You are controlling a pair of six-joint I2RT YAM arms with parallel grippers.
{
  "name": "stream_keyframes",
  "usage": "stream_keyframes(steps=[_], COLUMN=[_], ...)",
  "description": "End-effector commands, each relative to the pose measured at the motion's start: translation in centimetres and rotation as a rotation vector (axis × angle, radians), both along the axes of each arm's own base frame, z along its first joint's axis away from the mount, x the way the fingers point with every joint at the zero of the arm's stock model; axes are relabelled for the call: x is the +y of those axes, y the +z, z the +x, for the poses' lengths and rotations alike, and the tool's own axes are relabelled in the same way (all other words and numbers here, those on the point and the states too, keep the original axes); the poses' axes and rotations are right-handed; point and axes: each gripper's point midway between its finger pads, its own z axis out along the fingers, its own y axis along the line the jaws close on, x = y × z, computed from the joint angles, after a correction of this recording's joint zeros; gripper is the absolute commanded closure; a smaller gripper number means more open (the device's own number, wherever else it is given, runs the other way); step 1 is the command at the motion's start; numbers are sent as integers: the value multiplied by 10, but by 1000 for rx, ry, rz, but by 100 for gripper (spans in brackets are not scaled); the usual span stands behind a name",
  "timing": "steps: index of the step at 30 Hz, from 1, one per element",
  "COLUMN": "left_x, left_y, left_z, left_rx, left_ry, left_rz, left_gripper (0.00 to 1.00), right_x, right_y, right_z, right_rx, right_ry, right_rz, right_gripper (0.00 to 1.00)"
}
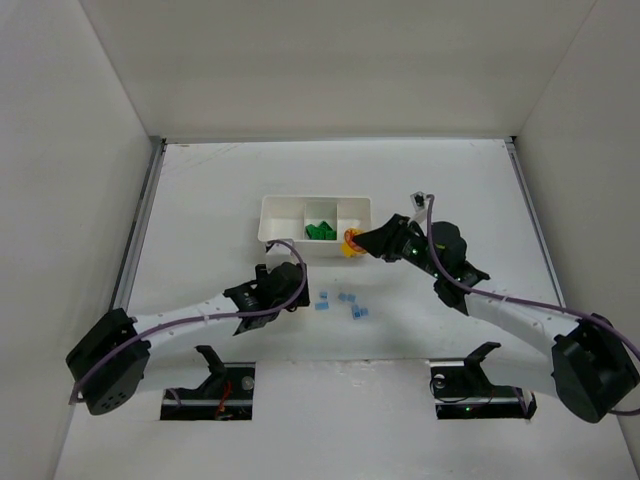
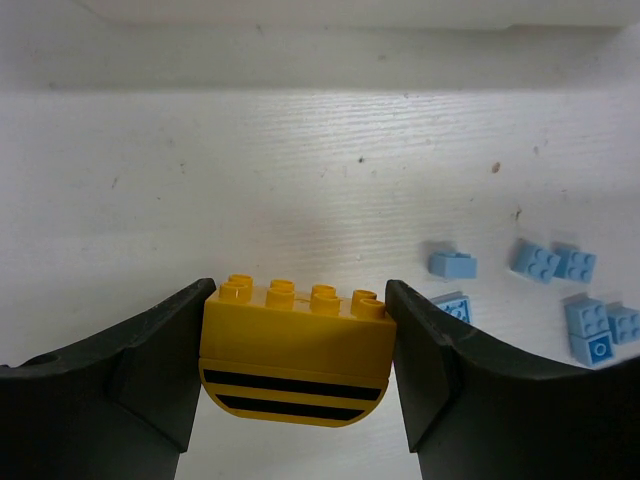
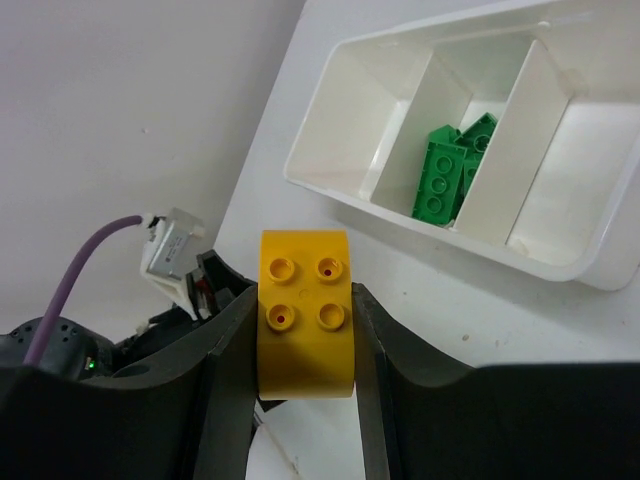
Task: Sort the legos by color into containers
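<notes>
— What has the left gripper got?
— Its jaws stand about half apart, clamped on a yellow brick with black stripes. Off to its right, light blue bricks lie on the table.
— And the right gripper?
— Set narrower, pinching a four-stud yellow brick. The white tray sits just ahead of it, with green bricks in the middle compartment.

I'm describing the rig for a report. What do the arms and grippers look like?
The left arm and right arm have white links with black joints and bases; a purple cable runs along each. The left gripper and right gripper are black, with broad curved fingers. A green light glows on the right wrist.
</notes>
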Motion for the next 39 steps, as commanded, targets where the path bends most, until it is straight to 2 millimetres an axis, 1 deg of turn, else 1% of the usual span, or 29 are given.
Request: stream_keyframes(steps=[1, 6, 10, 12, 13, 15, 16, 17, 20, 22, 24, 25, 26, 27, 29, 31, 33, 36, 39], left_x=[2, 12, 22, 23, 22, 18, 17, 14, 6, 2, 4, -2, -3, -6, -17, -29, -36, -36, -33], left_y=[-6, -23, -30, -30, -26, -15, -8, 2, 42, 64, 75, 92, 94, 102, 118, 134, 148, 162, 171], left_z=[0, -2, -1, -1, 0, 2, 4, 6, 11, 12, 13, 11, 11, 11, 13, 16, 20, 25, 27], left_rx=[29, 56, 38, 31, 22, -10, -27, -49, -128, -176, -190, -204, -206, -213, -235, -267, -309, -365, -402], left_ry=[44, 74, 103, 109, 109, 104, 104, 102, 92, 82, 89, 91, 92, 103, 124, 125, 129, 152, 169], left_rz=[-23, 30, 70, 67, 53, 21, 4, -28, -139, -207, -245, -337, -350, -402, -531, -663, -779, -915, -1015], left_gripper=[74, 65, 53, 44, 39, 34, 33, 32, 27, 25, 25, 34, 35, 38, 39, 37, 35, 35, 35], right_x=[6, 8, 9, 10, 10, 10, 11, 11, 12, 14, 16, 19, 19, 21, 28, 38, 50, 61, 65], right_y=[22, 21, 21, 21, 21, 19, 19, 19, 18, 16, 18, 25, 26, 30, 37, 46, 52, 56, 51], right_z=[6, 5, 5, 4, 4, 4, 4, 4, 4, 4, 4, 5, 5, 5, 5, 4, 0, -1, 1], right_rx=[-66, -65, -62, -62, -61, -59, -59, -58, -53, -48, -49, -56, -57, -59, -55, -33, -21, 7, 55], right_ry=[-6, -4, -1, 2, 2, 4, 4, 3, 5, 6, 7, -2, -4, -9, -8, -8, 6, 18, 15], right_rz=[13, 12, 13, 13, 12, 10, 10, 11, 13, 13, 19, 38, 41, 54, 89, 150, 202, 259, 306], right_gripper=[73, 73, 73, 73, 73, 73, 73, 73, 73, 73, 73, 73, 73, 73, 74, 73, 73, 73, 73])
